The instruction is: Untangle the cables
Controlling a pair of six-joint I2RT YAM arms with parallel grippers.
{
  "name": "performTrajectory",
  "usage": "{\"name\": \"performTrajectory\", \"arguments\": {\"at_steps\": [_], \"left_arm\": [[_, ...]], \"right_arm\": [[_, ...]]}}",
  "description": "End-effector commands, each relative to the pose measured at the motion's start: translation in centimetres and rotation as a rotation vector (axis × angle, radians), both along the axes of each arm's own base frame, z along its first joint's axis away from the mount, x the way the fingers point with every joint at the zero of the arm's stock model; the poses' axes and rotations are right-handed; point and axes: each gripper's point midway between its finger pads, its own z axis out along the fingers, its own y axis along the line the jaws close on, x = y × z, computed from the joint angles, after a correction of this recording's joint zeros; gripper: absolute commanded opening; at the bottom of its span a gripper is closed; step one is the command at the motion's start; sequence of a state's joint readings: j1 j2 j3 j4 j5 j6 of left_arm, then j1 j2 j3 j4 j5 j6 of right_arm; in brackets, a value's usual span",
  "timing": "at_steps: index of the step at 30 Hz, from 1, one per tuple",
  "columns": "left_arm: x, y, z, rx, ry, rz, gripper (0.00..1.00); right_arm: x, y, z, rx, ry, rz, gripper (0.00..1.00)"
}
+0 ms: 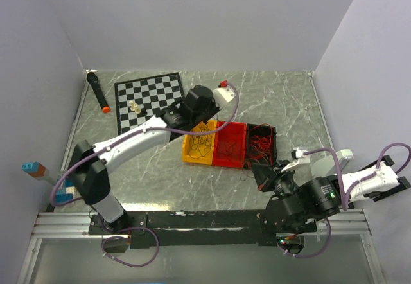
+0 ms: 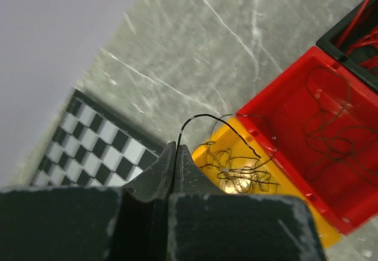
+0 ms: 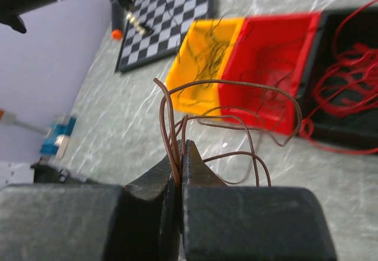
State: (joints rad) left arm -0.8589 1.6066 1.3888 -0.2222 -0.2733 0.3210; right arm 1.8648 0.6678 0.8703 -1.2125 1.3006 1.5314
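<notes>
Near the yellow bin (image 1: 190, 150), outstretched left end effector (image 2: 175, 149) pinches black cable (image 2: 214, 119).

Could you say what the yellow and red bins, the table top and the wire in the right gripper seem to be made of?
The yellow bin and red bin: probably moulded plastic, smooth uniform colour, glossy. The table top: grey with white veins; stone or printed laminate, unclear. The brown wire in the right gripper: thin, holds springy loops, likely plastic-insulated; core hidden.
</notes>
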Motion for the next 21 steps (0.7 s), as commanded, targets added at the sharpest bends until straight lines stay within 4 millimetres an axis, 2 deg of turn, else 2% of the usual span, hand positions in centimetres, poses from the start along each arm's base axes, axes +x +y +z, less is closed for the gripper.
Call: {"name": "performTrajectory", "arguments": {"at_steps": [1, 5, 10, 16, 18, 20, 21], "left_arm": [[0.5, 0.2, -2.4, -0.068, 0.228, 0.071, 0.01], [0.2, 0.9, -5.6, -0.041, 0.3, 0.084, 0.04], [-1.8, 1.4, -9.1, 0.034, 0.372, 0.017, 0.05], [-2.4, 1.5, -10.9, 0.041, 0.401, 0.017, 0.06], [-2.3, 1.7, -11.6, 0.053, 0.409, 0.027, 0.11], [-2.3, 1.8, -11.9, 0.058, 0.414, 0.023, 0.28], [-1.9, 1.8, -11.6, 0.047, 0.402, 0.028, 0.32]], "right_arm": [[1.6, -1.5, 2.5, -0.027, -0.093, -0.06, 0.0], [2.2, 0.0, 3.2, -0.067, -0.116, -0.035, 0.0], [3.5, 1.8, 4.2, -0.067, -0.162, 0.013, 0.0], [5.9, 3.1, 5.3, -0.133, -0.159, 0.015, 0.0], [7.4, 3.1, 5.4, -0.134, -0.141, 0.005, 0.0], [8.4, 3.4, 5.5, -0.133, -0.128, 0.013, 0.0], [8.9, 3.5, 5.6, -0.136, -0.126, 0.012, 0.0]]}}
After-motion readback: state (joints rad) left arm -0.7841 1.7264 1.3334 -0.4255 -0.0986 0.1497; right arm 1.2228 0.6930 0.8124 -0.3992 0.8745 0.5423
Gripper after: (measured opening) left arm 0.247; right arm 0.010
